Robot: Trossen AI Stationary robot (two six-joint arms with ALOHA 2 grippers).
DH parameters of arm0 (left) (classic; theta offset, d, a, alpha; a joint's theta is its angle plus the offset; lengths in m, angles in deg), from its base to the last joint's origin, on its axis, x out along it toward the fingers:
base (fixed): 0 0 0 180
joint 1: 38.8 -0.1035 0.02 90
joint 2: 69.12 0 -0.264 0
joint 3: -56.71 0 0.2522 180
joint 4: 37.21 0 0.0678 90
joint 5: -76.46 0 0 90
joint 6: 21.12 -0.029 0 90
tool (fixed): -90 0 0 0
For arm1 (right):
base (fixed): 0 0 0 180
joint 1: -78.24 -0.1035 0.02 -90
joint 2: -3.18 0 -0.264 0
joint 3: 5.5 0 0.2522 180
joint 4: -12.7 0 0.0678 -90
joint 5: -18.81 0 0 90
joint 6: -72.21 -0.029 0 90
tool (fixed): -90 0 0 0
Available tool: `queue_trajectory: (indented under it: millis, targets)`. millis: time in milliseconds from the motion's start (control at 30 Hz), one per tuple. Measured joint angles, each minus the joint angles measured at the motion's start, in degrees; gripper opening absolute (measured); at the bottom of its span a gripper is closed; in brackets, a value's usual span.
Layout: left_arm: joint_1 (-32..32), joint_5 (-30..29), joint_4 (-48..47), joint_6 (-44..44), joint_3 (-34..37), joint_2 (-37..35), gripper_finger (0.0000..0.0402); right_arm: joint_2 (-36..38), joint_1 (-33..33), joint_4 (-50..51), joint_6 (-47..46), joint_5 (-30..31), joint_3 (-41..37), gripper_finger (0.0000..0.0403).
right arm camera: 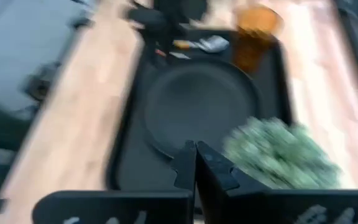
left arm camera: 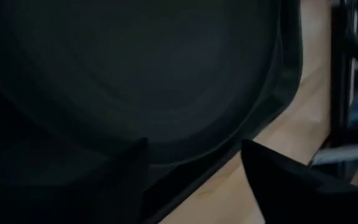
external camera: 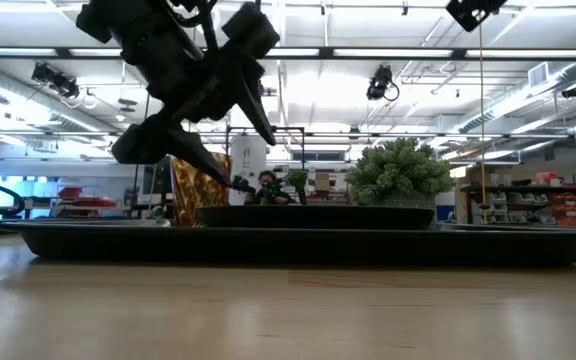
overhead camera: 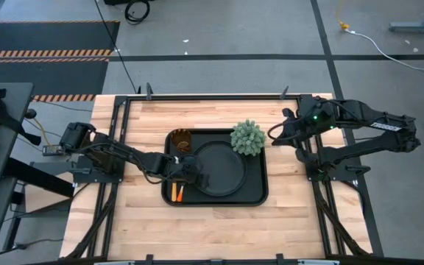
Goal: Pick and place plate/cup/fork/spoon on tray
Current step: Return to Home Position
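The black tray lies mid-table. The round black plate rests flat in it. The amber cup stands in the tray's far left corner. Two orange-handled utensils lie in its near left corner. The spoon's silver bowl shows in the right wrist view; I cannot make out the fork's tines. My left gripper hovers open and empty over the plate's left edge, and its spread fingers also show in the low view. My right gripper is shut and empty beyond the tray's far right corner.
A green bushy plant ball sits on the tray's far right corner, next to the plate. Bare wooden table lies left, right and near of the tray. The table's metal frame rails run along both sides.
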Motion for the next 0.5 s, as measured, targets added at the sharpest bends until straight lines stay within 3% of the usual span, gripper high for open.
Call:
queue_trajectory:
  millis: [100, 200, 500]
  targets:
    - [0.58, 0.01, -0.02, -7.46, 0.01, -1.27, 0.0289, -0.07, 0.00, 1.24, -0.59, 5.73, 0.00, 0.0018]
    - [1.20, -0.72, -0.72, -16.02, 0.00, -3.82, 0.0300, -0.04, 0.00, 0.62, -1.00, 7.11, 0.00, 0.0019]
    - [7.07, -6.60, -4.61, -37.53, 2.34, -18.72, 0.0268, -0.07, 0.00, -16.23, -10.67, 12.96, -2.91, 0.0005]
